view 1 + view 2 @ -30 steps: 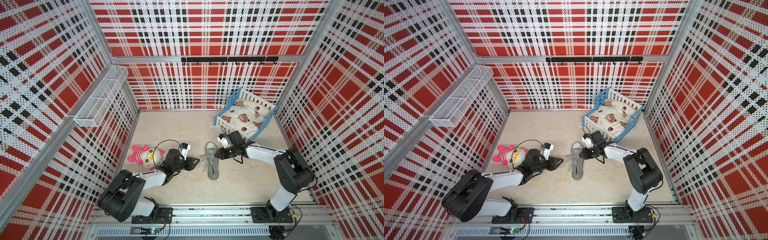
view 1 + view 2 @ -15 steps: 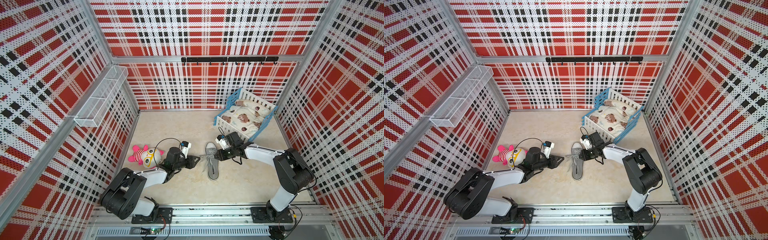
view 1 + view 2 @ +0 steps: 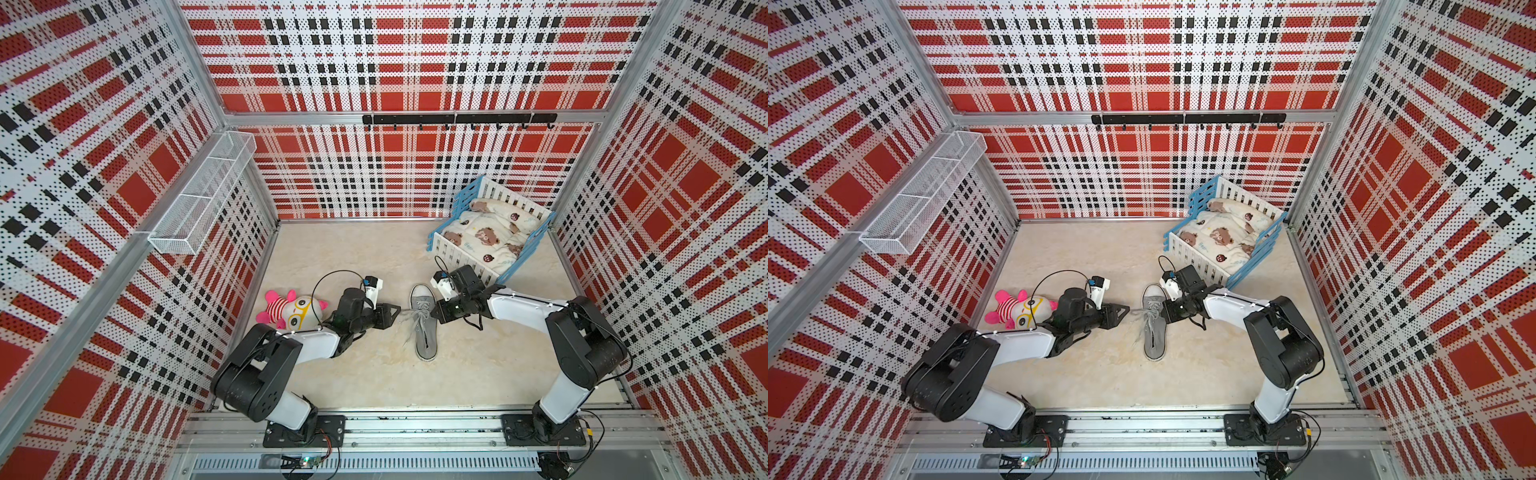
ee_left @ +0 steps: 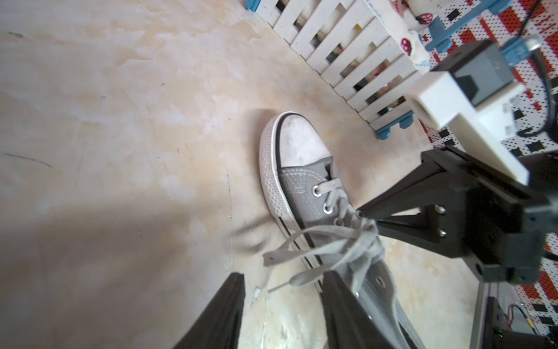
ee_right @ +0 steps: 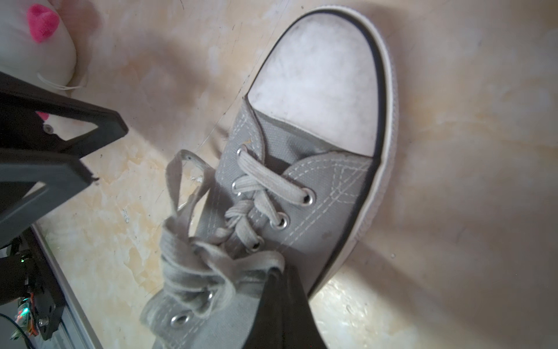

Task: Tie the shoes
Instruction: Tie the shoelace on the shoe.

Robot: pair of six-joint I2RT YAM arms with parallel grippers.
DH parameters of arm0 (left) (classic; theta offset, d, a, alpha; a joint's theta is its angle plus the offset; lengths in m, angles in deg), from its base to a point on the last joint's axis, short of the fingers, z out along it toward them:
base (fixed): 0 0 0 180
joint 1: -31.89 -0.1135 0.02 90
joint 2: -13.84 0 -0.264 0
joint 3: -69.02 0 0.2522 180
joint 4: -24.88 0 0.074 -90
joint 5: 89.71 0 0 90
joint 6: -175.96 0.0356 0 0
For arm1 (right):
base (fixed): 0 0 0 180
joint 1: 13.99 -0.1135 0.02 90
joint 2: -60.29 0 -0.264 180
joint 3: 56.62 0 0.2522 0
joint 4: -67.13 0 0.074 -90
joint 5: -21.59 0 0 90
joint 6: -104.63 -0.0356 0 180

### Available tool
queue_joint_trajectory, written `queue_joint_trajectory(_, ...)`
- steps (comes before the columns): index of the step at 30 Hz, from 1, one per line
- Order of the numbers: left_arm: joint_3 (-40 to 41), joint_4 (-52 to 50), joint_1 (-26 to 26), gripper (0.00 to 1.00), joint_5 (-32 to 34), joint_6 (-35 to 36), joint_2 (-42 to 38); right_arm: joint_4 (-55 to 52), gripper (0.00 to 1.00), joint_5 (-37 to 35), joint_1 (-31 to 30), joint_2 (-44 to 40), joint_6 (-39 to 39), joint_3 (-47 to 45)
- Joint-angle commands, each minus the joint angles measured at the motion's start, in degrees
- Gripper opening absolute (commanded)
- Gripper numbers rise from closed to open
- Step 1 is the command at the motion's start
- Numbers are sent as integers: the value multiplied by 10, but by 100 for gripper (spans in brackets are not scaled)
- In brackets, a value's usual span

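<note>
The grey shoe (image 3: 424,345) (image 3: 1154,345) lies mid-floor, white toe cap (image 4: 302,145) (image 5: 317,90) pointing to the back wall. Its pale laces (image 3: 409,320) are bunched over the tongue, and a loop (image 4: 302,250) hangs off the left side. My right gripper (image 3: 434,313) (image 5: 279,272) is at the shoe's right side, shut on a lace loop (image 5: 259,263) at the knot. My left gripper (image 3: 397,311) (image 4: 282,290) is open at the shoe's left side. The hanging loop and a lace tip lie just ahead of its fingers (image 4: 229,302), untouched.
A pink-striped plush toy (image 3: 291,309) lies left of my left arm. A blue-and-white toy crib (image 3: 490,232) with bedding stands at the back right, close behind my right wrist. A wire basket (image 3: 199,199) hangs on the left wall, and a black hook rail (image 3: 457,118) runs along the back wall.
My right gripper has closed on the lace at the knot. My left gripper has slid toward the back wall, still at the shoe's side.
</note>
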Motion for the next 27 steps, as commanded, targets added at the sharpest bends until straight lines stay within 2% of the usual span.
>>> queue_joint_trajectory(1,-21,20,-3,48,7,11,39,2,0,-15,-4,-11,-1,2)
queue_joint_trajectory(7,-38,51,7,51,-34,28,91,1,0,-17,-3,-11,0,2)
queue_joint_trajectory(15,-47,68,10,52,-62,40,123,0,0,-18,-4,-10,1,5)
queue_joint_trajectory(26,0,86,13,53,-45,41,64,-1,0,-16,-3,-9,0,8)
queue_joint_trajectory(27,-2,87,13,53,-47,56,67,-1,0,-15,-3,-9,0,8)
